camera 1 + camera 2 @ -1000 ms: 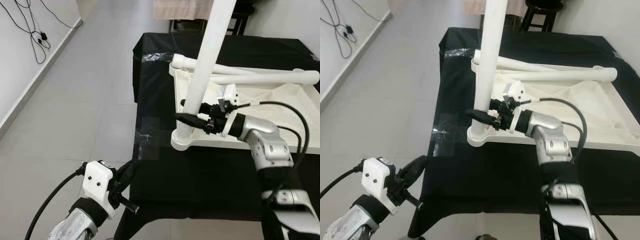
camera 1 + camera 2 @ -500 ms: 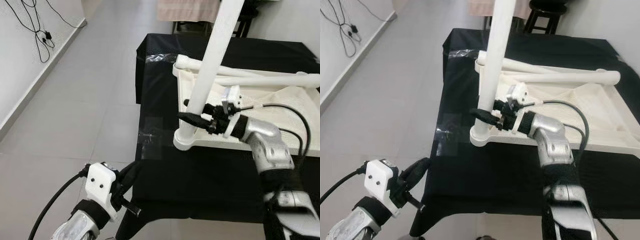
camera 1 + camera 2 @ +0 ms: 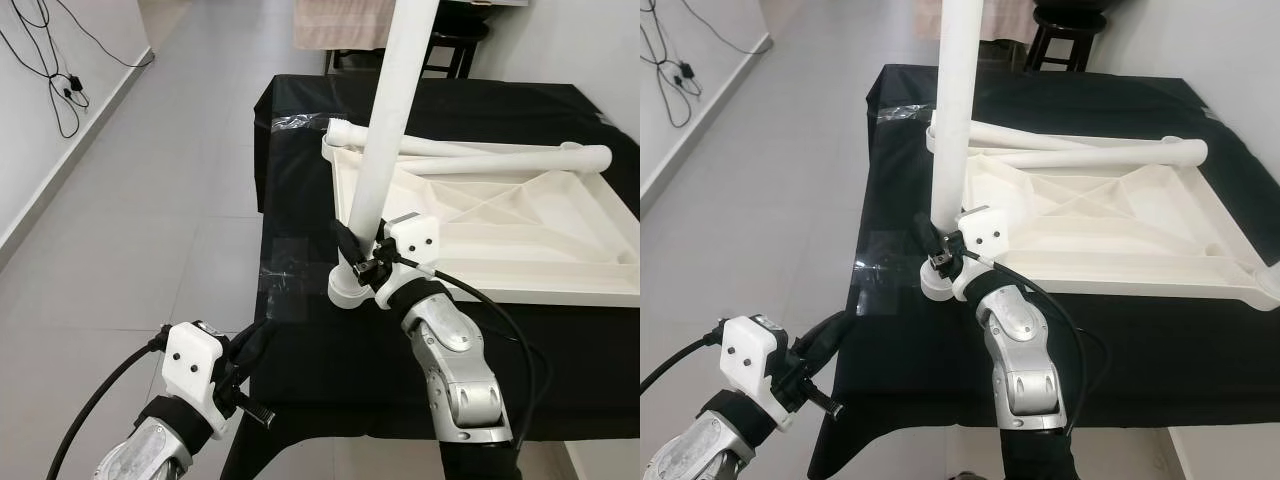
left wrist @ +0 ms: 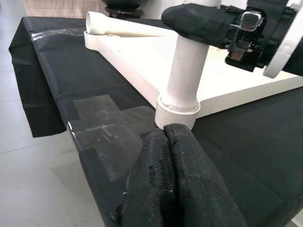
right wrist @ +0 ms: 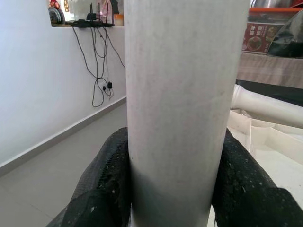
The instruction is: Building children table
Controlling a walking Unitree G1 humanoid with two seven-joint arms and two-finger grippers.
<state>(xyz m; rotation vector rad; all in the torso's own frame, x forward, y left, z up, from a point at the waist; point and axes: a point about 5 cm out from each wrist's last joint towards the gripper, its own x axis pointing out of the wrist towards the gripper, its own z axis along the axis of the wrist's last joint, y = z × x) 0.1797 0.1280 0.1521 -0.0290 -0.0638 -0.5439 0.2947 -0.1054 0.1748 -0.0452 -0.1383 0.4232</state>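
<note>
Right gripper, fingers pinching the upright white leg just above its corner socket on the upside-down tabletop beyond, should keep the leg plumb while seating it; left gripper, fingers pressed together, hangs idle.

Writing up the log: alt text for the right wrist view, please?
Right pincer grips an upright white leg, one black finger on each side. Behind lie a second leg on the tabletop, a white wall and hanging cables.
</note>
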